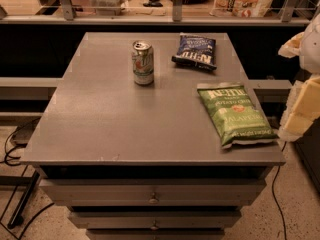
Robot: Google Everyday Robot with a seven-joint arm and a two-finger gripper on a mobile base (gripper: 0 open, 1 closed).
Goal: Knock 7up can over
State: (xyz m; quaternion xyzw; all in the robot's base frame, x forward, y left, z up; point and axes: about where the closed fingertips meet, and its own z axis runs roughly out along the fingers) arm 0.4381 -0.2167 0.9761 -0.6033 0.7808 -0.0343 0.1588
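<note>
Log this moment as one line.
7up can upright on table | gripper at right edge, away from can | task not done

Holds the gripper point(301, 111) at three o'clock, hard against the right edge, under a pale stretch of arm point(311, 41) at two o'clock, partly cropped there.
</note>
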